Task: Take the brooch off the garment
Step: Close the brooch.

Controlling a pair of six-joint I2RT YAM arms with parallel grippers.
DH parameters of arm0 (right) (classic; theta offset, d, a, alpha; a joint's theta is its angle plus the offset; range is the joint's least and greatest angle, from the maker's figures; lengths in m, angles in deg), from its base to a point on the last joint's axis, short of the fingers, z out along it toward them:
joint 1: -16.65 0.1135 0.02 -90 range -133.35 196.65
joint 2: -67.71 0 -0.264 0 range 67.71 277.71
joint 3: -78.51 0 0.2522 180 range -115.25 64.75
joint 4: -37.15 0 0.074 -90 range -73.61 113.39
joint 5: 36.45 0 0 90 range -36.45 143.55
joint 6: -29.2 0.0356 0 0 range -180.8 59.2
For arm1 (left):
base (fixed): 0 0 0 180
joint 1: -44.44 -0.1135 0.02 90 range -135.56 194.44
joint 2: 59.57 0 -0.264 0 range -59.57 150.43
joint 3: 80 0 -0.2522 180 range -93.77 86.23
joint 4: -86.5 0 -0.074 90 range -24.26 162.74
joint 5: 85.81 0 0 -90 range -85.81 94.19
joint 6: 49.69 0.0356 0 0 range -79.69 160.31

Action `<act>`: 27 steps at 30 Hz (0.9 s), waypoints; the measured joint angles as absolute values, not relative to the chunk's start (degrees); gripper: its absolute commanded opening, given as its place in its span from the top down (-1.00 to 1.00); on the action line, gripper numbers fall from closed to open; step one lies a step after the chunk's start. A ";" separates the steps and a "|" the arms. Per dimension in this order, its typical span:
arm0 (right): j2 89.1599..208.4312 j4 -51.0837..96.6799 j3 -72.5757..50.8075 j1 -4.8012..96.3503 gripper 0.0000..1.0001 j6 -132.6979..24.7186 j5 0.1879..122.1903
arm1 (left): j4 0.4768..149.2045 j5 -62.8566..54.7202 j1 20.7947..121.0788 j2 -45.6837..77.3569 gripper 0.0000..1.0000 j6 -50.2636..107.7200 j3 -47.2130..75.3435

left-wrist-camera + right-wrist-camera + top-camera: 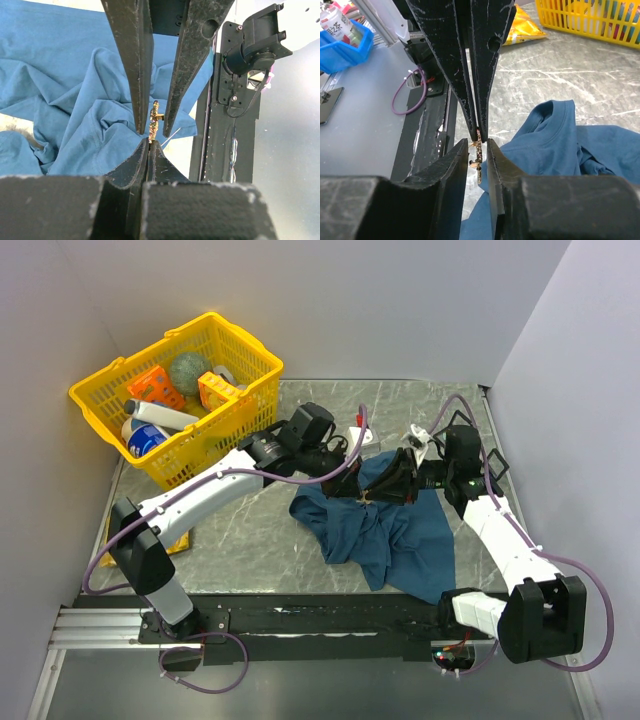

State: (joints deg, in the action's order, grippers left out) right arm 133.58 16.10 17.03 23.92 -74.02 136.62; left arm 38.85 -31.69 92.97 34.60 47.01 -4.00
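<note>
The dark blue garment (400, 540) lies crumpled on the marbled table. A small gold brooch (154, 117) is held in the air above the garment. My left gripper (150, 144) is shut on the brooch's near end. My right gripper (478, 145) is open, and its two fingers stand either side of the brooch (478, 162) with gaps showing. In the top view both grippers meet at the brooch (368, 498), over the garment's upper left part. The brooch is no longer pinned to the cloth (560, 135).
A yellow basket (180, 390) with bottles and packets stands at the back left. A yellow packet (175, 540) lies under the left arm. A black rail (330, 615) runs along the near table edge. Grey walls close in on three sides.
</note>
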 measured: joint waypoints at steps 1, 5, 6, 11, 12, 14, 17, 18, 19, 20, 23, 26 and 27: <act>133.58 16.39 17.03 23.92 0.33 -73.82 136.62 | 38.85 -31.71 93.01 34.62 0.98 47.05 -4.00; 133.58 17.09 17.03 23.92 0.30 -73.03 136.62 | 38.80 -31.71 93.08 34.71 0.98 47.14 -4.00; 133.58 17.20 17.03 23.92 0.32 -72.88 136.62 | 38.80 -31.69 93.12 34.71 0.98 47.14 -4.00; 133.58 17.18 17.00 23.92 0.38 -73.12 136.62 | 38.80 -31.69 93.28 34.71 0.98 47.16 -4.00; 133.58 17.13 17.03 23.92 0.45 -73.25 136.62 | 38.80 -31.71 93.30 34.69 0.98 47.16 -4.00; 133.58 17.09 17.03 23.92 0.48 -73.54 136.64 | 38.80 -31.69 93.30 34.71 0.98 47.16 -4.00; 133.58 16.83 17.00 23.92 0.65 -73.82 136.88 | 38.80 -31.64 93.30 34.71 0.98 47.16 -4.00; 133.58 16.72 17.00 23.92 0.76 -73.93 137.05 | 38.80 -31.60 93.30 34.71 0.98 47.16 -4.00; 133.58 16.67 17.00 23.92 0.80 -73.99 137.05 | 38.78 -31.58 93.28 34.71 0.98 47.16 -4.00; 133.58 16.65 17.00 23.92 0.82 -74.10 137.03 | 38.76 -31.62 93.30 34.71 0.98 47.16 -4.00; 133.58 16.08 17.00 23.92 0.95 -74.56 137.07 | 38.59 -31.60 93.45 34.71 0.98 47.18 -4.00; 133.58 15.56 16.92 23.92 1.00 -74.85 137.05 | 38.54 -31.58 93.54 34.75 0.98 47.20 -4.00; 133.58 15.47 16.89 23.92 1.00 -74.93 137.05 | 38.54 -31.53 93.54 34.75 0.98 47.23 -4.00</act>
State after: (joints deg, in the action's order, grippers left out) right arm 133.58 15.47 16.89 23.92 -74.93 137.05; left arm 38.54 -31.53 93.54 34.75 47.23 -4.00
